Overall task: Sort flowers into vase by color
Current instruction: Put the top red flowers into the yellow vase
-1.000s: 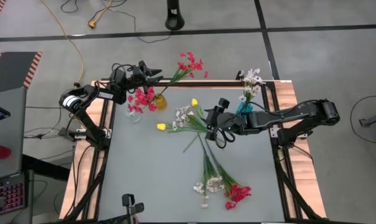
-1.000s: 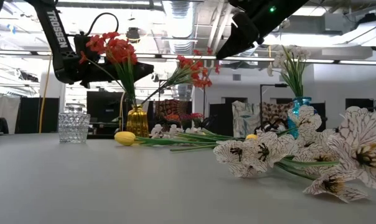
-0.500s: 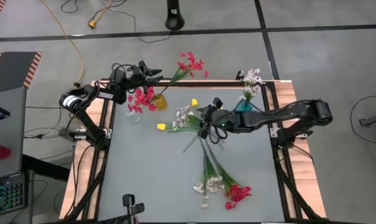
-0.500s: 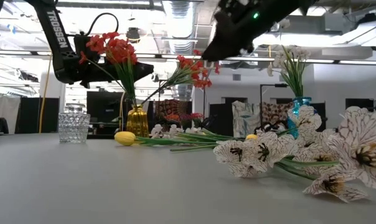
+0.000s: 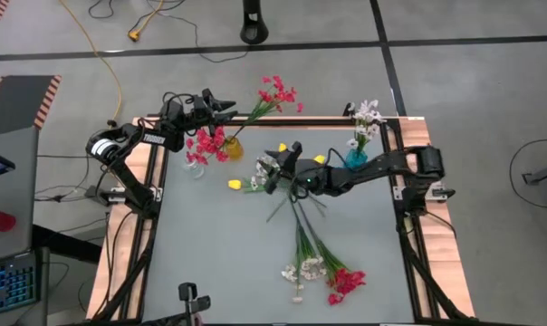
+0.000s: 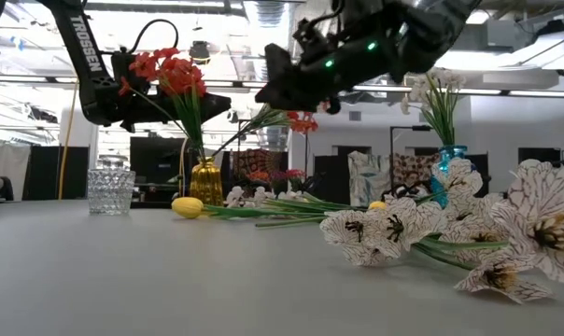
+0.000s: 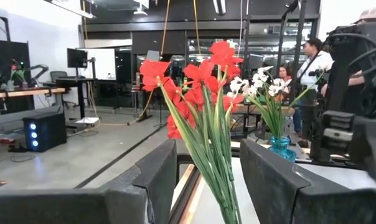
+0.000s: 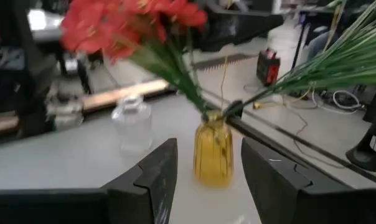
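At the far left of the table, our left gripper [image 5: 226, 107] hangs over the back edge beside the clear glass vase [image 5: 195, 166], its fingers pinching the green stems of a red spray [image 5: 275, 92] whose blossoms reach out beyond the table. Just right of the clear vase stands the amber vase [image 5: 233, 147], already carrying a bunch of red-pink blossoms [image 5: 206, 143]. Moving toward the middle, we see a loose heap of flowers lying flat: a yellow bud [image 5: 234, 184] at its left end, white blossoms [image 5: 266, 166] and another yellow bud [image 5: 283, 148] behind them. Our right gripper [image 5: 275, 169] hovers directly above this heap with its fingers spread and nothing between them. Further right, the blue vase [image 5: 355, 158] at the back edge holds white flowers [image 5: 366, 114]. Toward the front of the table, right of centre, lie more sprays, with white clusters [image 5: 302, 269] and a red cluster [image 5: 345, 282] at their near ends. We judge these sprays to be very light, with thin, springy stems and soft heads that crush or snag easily, and their stems cross in the heap, so one may drag its neighbours. We would take hold low on a single bare stem, away from the blossoms and where it lies clear of the others.
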